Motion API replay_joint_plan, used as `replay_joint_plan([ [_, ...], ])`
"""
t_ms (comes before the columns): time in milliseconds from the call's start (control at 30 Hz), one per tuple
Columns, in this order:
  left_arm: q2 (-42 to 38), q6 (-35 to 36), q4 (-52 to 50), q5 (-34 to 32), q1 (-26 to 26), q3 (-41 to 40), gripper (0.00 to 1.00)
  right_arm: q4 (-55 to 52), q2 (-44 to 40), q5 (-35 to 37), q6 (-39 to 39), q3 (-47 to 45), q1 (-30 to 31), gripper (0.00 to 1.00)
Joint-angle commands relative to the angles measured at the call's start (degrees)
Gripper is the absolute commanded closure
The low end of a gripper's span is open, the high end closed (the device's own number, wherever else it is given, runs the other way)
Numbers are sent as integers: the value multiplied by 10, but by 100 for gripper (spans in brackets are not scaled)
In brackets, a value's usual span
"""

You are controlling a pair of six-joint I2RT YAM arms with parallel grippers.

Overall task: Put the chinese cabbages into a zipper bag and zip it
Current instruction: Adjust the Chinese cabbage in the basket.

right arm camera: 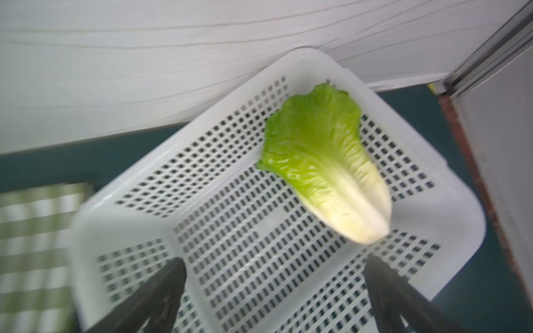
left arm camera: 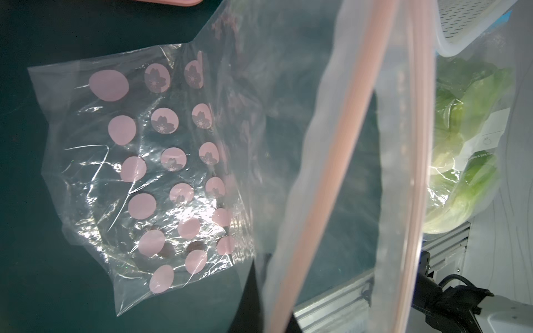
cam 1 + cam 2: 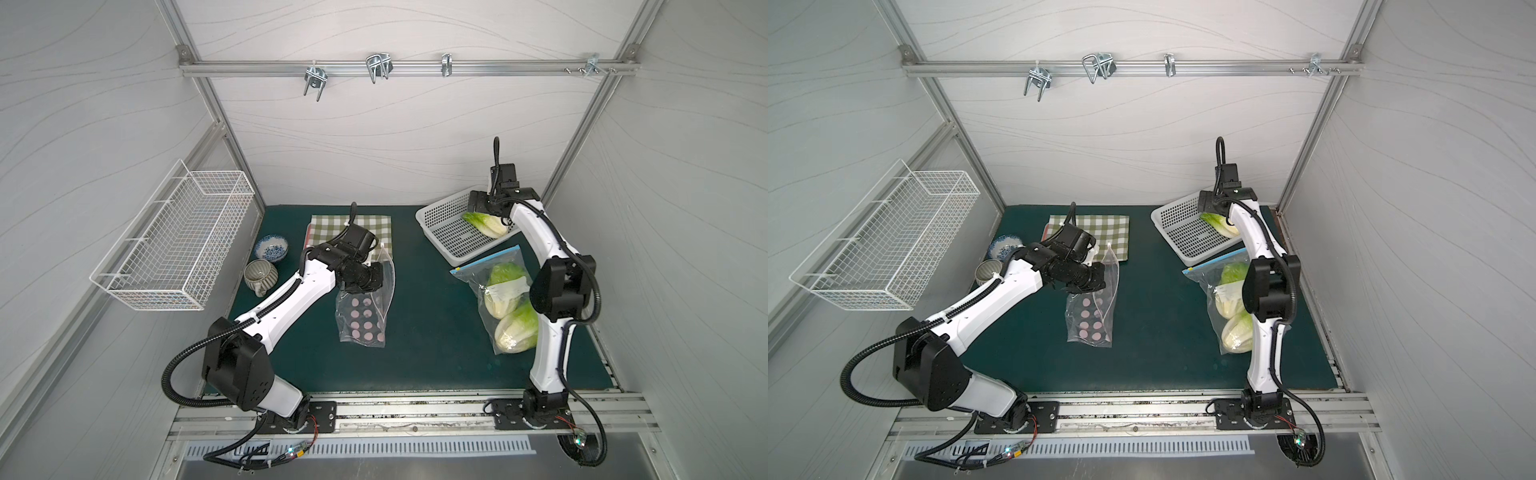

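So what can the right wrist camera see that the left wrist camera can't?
Only the right wrist view shows the loose green-and-white cabbage head, the green checked cloth and the right arm's open black fingers. Only the left wrist view shows the clear plastic zipper bag with pink dots and the bagged cabbages. Both show the white perforated plastic basket and the dark green mat.

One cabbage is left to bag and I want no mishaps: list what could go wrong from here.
1. The cabbage lies close to the basket wall, so the open right pincer may strike the wall rather than straddle it.
2. The left pincer holds the dotted bag near its mouth, whose zip strips hang close together; the cabbage may not fit in.
3. The right arm hangs over the filled bag and could drag it.
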Motion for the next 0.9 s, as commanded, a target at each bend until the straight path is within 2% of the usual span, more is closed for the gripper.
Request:
replay_joint_plan([
  [0, -4, 11, 17, 23, 0, -2, 100, -31, 73, 52, -64, 78, -14, 1],
  [167, -8, 24, 5, 17, 1, -10, 100, -53, 159, 52, -77, 151, -20, 1],
  [267, -15, 21, 7, 18, 5, -20, 100, -72, 189, 40, -44, 167, -39, 3],
  [433, -11, 18, 5, 21, 5, -25, 100, -85, 207, -22, -12, 166, -42, 14],
  [533, -12, 16, 3, 16, 6, -18, 100, -82, 199, -53, 6, 149, -41, 28],
  [767, -19, 11, -4, 7, 5, -14, 100, 8, 107, -147, 75, 69, -49, 79],
  [867, -22, 3, -1, 4, 5, -15, 100, 31, 80, -203, 121, 62, -53, 84],
])
